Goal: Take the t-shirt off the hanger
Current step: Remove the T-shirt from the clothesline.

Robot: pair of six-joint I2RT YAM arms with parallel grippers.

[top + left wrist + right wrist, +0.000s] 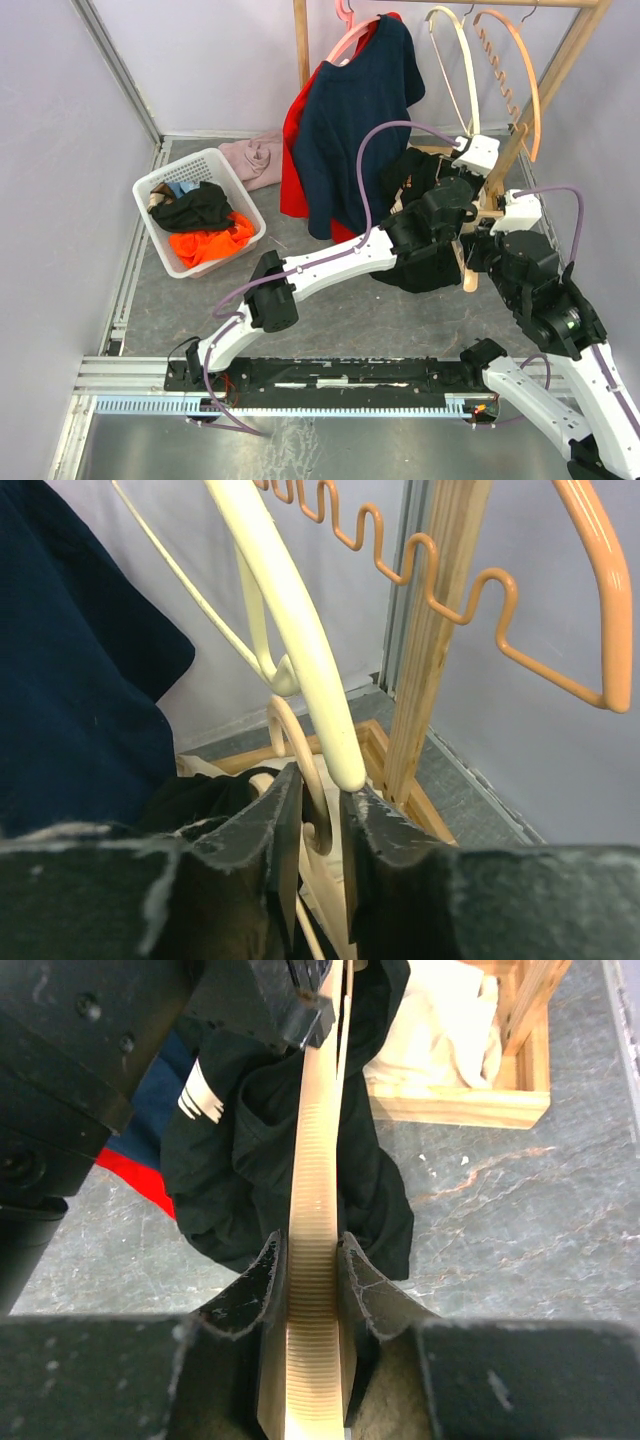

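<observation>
The black t-shirt (pixel 240 1180) hangs bunched low on a cream wooden hanger (pixel 318 1160), its hem on the floor. My right gripper (pixel 313 1260) is shut on the hanger's ribbed arm. In the top view it sits at the right (pixel 482 235), beside the dark t-shirt (pixel 405 275). The hanger's curled hook (pixel 290 730) runs between the jaws of my left gripper (pixel 322 815). The left finger lies against it and a narrow gap shows on the right side. Black t-shirt fabric (pixel 200 795) bunches just left of those fingers.
A wooden rack post (pixel 440 650) stands close on the right, with a pale hanger (pixel 290 610) and an orange wavy hanger (pixel 600 580) overhead. A navy shirt (pixel 355 110) over a red one (pixel 292 170) hangs left. White basket (pixel 178 165) of clothes and pink cloth (pixel 255 158) lie further left.
</observation>
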